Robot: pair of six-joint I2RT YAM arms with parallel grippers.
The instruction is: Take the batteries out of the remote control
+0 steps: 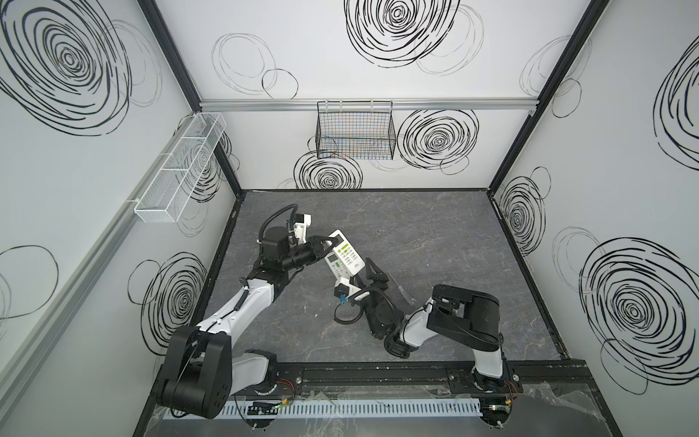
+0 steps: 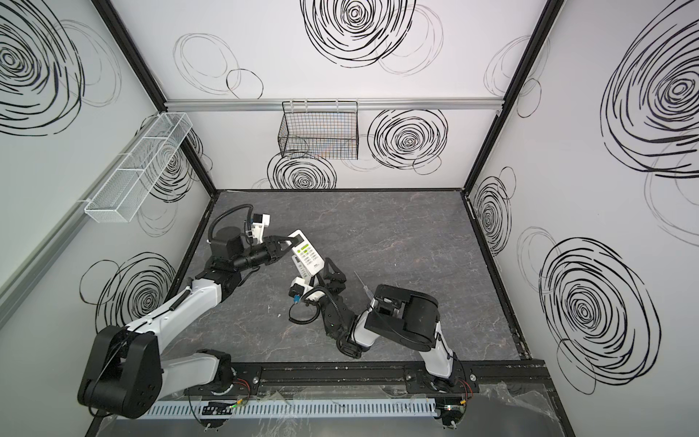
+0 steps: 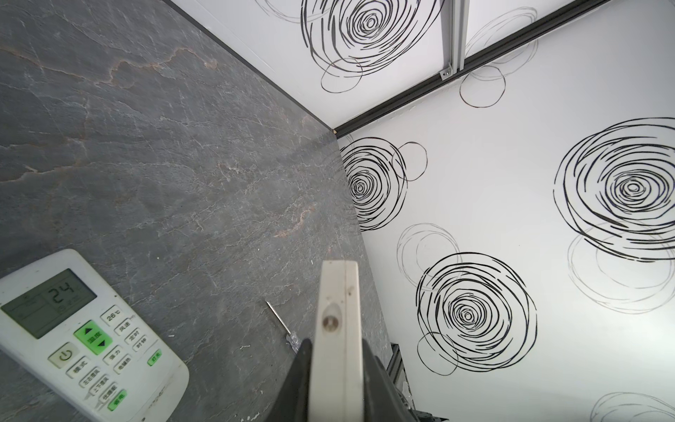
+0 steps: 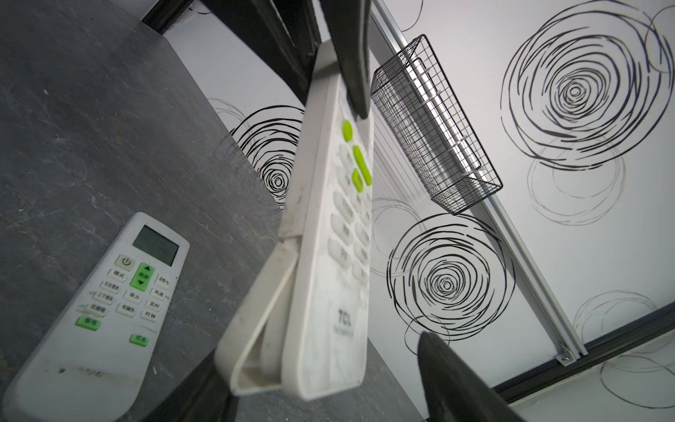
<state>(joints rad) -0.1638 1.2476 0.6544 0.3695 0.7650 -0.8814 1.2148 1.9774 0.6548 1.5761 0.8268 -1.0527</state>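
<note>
Remote [image 1: 346, 252] — inside left tool [image 1: 328, 244]

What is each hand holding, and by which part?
Left hand grips the raised white rectangular plastic remote control by its display end; right hand, open, holds nothing.

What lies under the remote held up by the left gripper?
A second remote lies face up on the table below the held remote, which the left gripper clamps. In both top views the held one covers part of it, so that part is hidden there.
</note>
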